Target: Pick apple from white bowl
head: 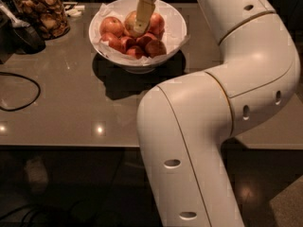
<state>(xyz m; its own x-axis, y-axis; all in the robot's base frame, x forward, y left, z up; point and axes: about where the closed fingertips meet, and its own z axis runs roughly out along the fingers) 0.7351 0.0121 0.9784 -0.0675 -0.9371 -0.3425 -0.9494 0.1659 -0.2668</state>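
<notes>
The white bowl (176, 36), lined with crinkled paper, stands at the back of the grey table and holds several apples. The golden-orange apple (129, 23) sits at the top middle of the pile, higher than the redder apples (111, 26) around it. My gripper (138, 26) reaches down into the bowl from above. Its pale finger (143, 14) lies across the right side of this apple, and the gripper looks shut on it. The other finger is hidden behind the apple.
A glass jar of brown snacks (41, 11) stands at the back left, beside a dark object (21, 37). A black cable (19, 93) loops on the table's left. My large white arm (222, 108) fills the right foreground.
</notes>
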